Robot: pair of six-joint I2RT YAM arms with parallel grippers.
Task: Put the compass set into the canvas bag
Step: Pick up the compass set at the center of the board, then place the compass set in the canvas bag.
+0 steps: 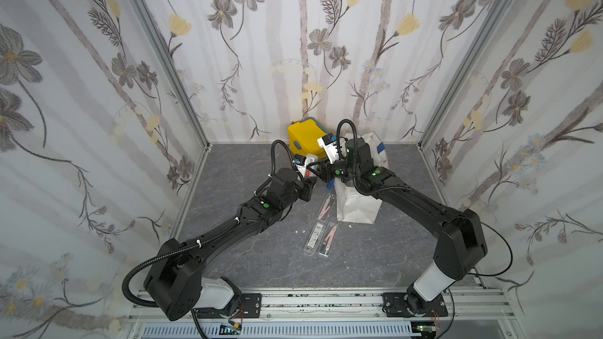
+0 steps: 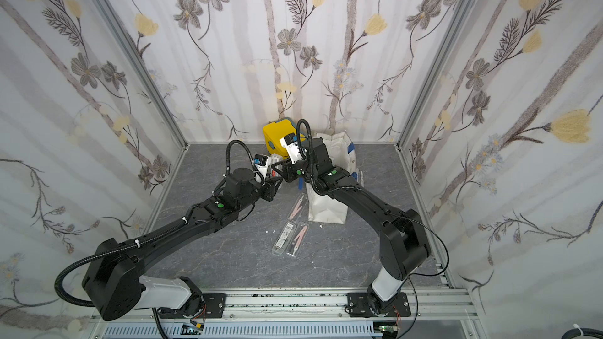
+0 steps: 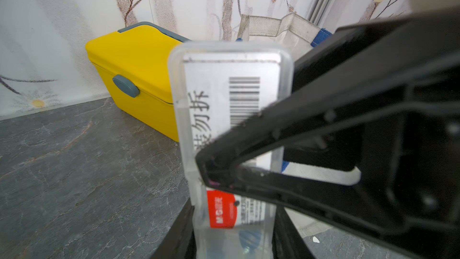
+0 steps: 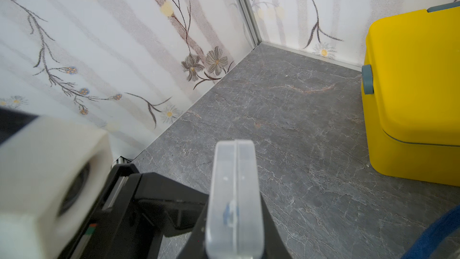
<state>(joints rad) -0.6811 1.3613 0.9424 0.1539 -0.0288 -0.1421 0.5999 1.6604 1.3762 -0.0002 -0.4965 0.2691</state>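
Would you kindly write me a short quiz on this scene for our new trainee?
1. True or false: the yellow box stands open.
2. How many compass cases lie on the table? A one, B three, C five.
3. What is the right gripper shut on?
Key: 1 false; 2 B; 3 a clear compass case.

Robot lab cell: wallpapered panels (image 1: 81, 92), aluminium frame (image 1: 160, 44), arms (image 1: 421, 203) on rail (image 1: 326, 301).
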